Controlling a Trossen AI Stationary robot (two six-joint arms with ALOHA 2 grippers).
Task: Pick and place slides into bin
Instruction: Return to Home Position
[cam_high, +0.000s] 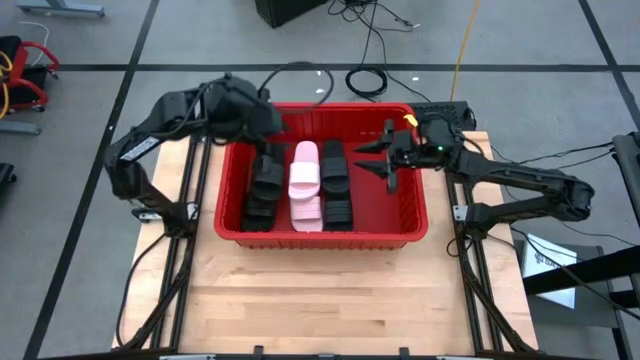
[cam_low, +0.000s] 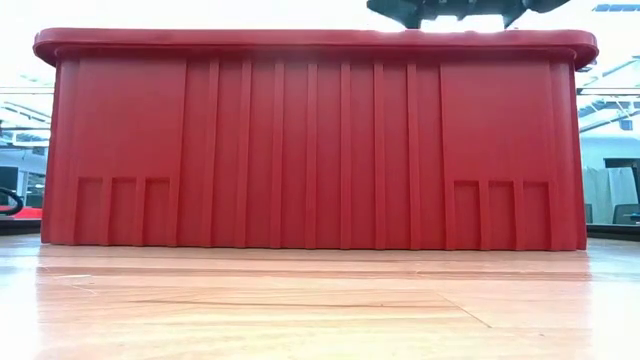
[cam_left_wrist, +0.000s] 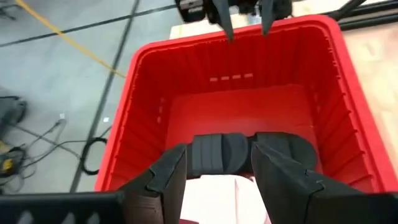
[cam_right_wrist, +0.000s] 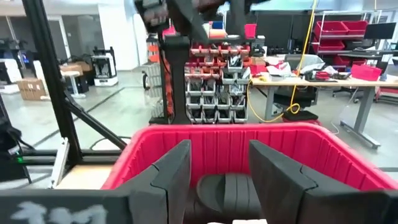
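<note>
Since the slides lie inside the red bin (black flanking pink) and my left claw and right claw hang part open, empty, over it, I judge packing done and homing in hand: next, raise my 2 arms clear of its rim.

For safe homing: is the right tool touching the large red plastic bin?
Apart. Low view: right tool hangs above the red plastic bin, light over its rim.

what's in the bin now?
Bin holds black slides flanking pink slides. Stacking and the left arm hide the exact count.
</note>
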